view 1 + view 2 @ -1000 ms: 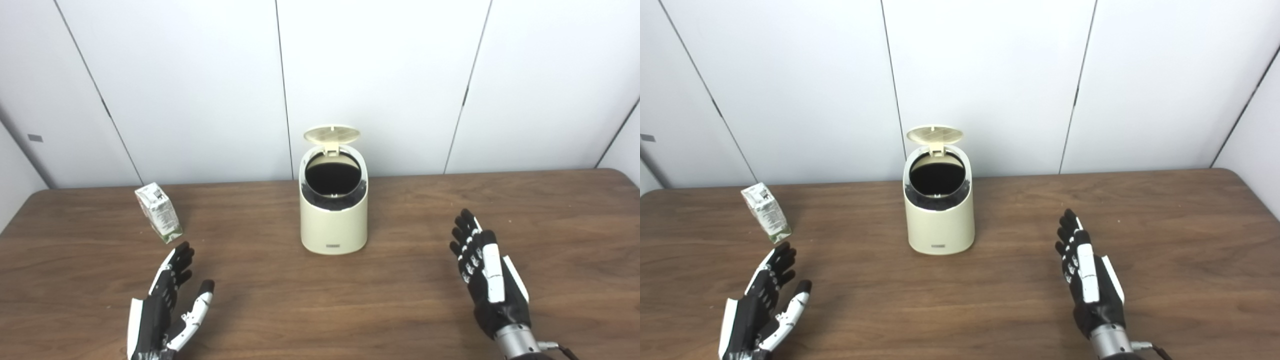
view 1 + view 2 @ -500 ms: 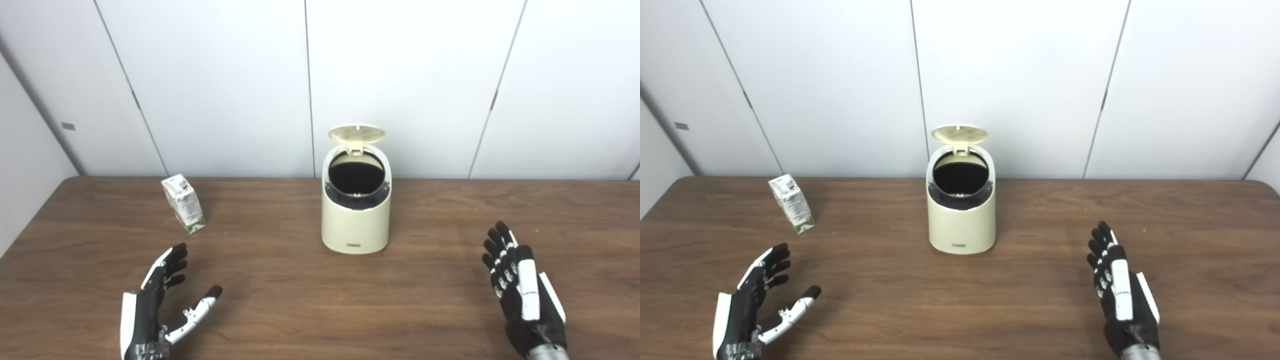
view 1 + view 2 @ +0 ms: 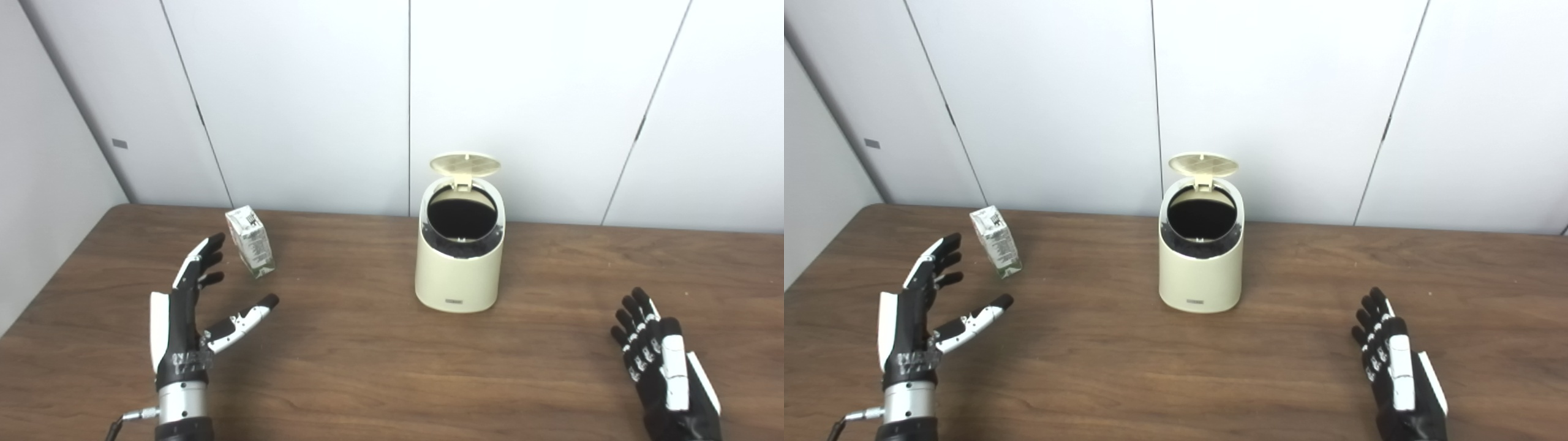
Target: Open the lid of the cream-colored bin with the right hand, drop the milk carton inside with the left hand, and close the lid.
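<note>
The cream-colored bin (image 3: 460, 269) stands mid-table with its lid (image 3: 465, 164) tipped up at the back, showing a dark inside. A small white and green milk carton (image 3: 250, 241) stands leaning at the far left of the table. My left hand (image 3: 191, 306) is open just left of and in front of the carton, fingers spread, thumb pointing toward it, not touching. My right hand (image 3: 664, 366) lies open, palm facing left, near the front right, well away from the bin. Neither hand holds anything.
The brown wooden table (image 3: 367, 367) runs across the view, its left edge (image 3: 55, 269) close to my left hand. White wall panels (image 3: 306, 92) stand right behind the table and the bin.
The camera has turned left, so the whole scene has shifted right. My left hand has reached forward and come up beside the carton. My right hand has drawn back toward the front edge.
</note>
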Controlling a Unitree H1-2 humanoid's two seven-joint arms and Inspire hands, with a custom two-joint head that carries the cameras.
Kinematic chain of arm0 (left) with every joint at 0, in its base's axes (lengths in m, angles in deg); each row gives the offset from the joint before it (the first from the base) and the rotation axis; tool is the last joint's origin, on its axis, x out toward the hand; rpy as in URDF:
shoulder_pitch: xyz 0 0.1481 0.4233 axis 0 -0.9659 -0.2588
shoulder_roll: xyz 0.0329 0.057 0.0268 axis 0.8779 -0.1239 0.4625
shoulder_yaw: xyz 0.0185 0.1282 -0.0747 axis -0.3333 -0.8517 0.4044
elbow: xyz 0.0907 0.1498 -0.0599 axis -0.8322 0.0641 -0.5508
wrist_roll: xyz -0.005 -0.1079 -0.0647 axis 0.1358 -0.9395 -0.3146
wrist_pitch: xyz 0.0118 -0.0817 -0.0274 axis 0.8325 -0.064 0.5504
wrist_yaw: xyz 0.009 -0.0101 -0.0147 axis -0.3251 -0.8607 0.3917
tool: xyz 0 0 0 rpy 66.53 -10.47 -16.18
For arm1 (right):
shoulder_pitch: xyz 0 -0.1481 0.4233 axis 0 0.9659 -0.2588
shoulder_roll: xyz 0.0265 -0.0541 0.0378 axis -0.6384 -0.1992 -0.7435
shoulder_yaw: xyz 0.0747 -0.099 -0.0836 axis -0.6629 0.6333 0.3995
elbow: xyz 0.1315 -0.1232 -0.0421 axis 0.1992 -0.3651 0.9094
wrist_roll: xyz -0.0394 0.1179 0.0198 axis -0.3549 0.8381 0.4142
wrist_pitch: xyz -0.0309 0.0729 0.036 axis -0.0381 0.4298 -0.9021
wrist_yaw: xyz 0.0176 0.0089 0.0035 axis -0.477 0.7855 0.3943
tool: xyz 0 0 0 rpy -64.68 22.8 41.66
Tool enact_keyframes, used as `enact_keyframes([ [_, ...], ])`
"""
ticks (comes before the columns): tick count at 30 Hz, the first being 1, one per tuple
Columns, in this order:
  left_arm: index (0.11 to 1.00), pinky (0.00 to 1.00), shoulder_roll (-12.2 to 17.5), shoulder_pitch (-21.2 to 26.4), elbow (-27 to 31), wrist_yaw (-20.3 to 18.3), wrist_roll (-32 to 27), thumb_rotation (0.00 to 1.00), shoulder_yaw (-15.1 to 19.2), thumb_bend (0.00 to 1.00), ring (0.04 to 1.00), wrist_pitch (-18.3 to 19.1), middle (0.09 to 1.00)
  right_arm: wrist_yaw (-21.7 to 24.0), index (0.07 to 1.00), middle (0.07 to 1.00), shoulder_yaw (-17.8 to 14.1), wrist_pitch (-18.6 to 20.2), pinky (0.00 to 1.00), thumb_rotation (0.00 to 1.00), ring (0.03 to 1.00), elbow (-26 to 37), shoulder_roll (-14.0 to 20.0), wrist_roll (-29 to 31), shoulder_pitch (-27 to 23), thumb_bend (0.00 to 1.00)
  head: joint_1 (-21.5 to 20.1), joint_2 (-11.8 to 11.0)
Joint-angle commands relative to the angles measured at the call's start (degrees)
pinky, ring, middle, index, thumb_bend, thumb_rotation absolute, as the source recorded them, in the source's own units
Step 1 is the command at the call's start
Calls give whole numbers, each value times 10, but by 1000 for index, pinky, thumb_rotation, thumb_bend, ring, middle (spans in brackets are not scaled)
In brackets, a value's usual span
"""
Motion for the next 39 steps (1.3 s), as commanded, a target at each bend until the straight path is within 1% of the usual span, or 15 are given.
enact_keyframes([
  [1,868,800,15,31,-1,17,13,48,4,804,835,-7,866,7,1000,991,-4,-11,1000,1000,987,9,11,7,-16,505,0,0],
  [2,867,804,19,38,-7,20,20,59,4,808,833,-1,867,8,1000,995,-4,-11,1000,1000,989,8,13,7,-16,513,0,5],
  [4,872,817,29,51,-16,20,34,64,3,809,840,16,873,9,1000,997,-5,-8,1000,1000,992,9,15,11,-17,525,-1,5],
  [7,911,880,52,76,-34,10,60,84,-5,810,905,52,918,11,1000,997,-5,-2,1000,1000,998,12,17,18,-17,519,-3,9],
  [9,938,917,66,92,-50,7,67,75,-12,834,946,63,954,10,1000,995,-4,-4,1000,1000,1000,12,19,18,-16,509,-3,9],
  [12,957,948,81,114,-75,4,64,69,-17,867,978,80,984,6,988,982,-2,-5,1000,1000,995,12,19,16,-16,512,-2,10],
  [16,962,901,96,142,-116,-2,46,62,-21,883,953,81,977,6,983,977,0,-1,1000,1000,992,19,18,19,-15,537,-2,11],
  [21,962,805,106,173,-162,1,39,63,-26,888,913,82,955,4,993,989,2,5,1000,1000,1000,26,17,18,-14,525,0,10],
  [23,959,799,112,185,-183,4,43,54,-31,889,909,78,949,3,993,988,2,5,1000,1000,1000,28,16,18,-13,516,2,9],
  [26,961,837,125,199,-212,2,55,50,-47,883,916,80,946,1,996,984,5,5,1000,1000,1000,28,16,11,-13,517,2,8],
  [28,956,827,132,205,-223,0,56,39,-55,887,908,81,940,1,997,984,7,5,1000,1000,1000,26,16,9,-13,516,2,8],
  [32,928,798,141,221,-257,3,55,6,-69,897,880,78,913,-1,997,975,8,4,1000,1000,999,26,12,10,-14,531,1,9],
  [33,928,797,141,224,-261,2,51,6,-69,897,880,81,913,-2,998,975,9,4,1000,1000,999,26,12,8,-14,530,1,8],
  [37,919,711,141,234,-278,2,41,22,-67,886,846,91,899,-6,994,967,13,-5,1000,1000,1000,21,8,-5,-15,524,-2,9],
  [39,913,701,141,238,-288,4,39,26,-67,882,840,92,899,-6,992,965,14,-10,1000,1000,996,17,6,-10,-16,516,-2,8],
])
